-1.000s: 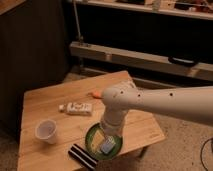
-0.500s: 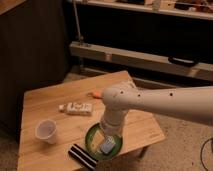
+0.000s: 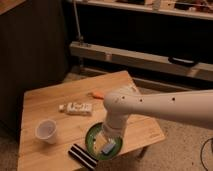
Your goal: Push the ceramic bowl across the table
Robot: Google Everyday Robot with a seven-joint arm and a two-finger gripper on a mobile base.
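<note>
The green ceramic bowl sits near the front edge of the light wooden table, right of centre. My white arm reaches in from the right and bends down over the bowl. My gripper is well above the bowl, over its pale inside, and hides much of it.
A small white cup stands at the table's front left. A black-and-white striped block lies at the front edge, just left of the bowl. A white packet and a small orange item lie mid-table. Dark shelving stands behind.
</note>
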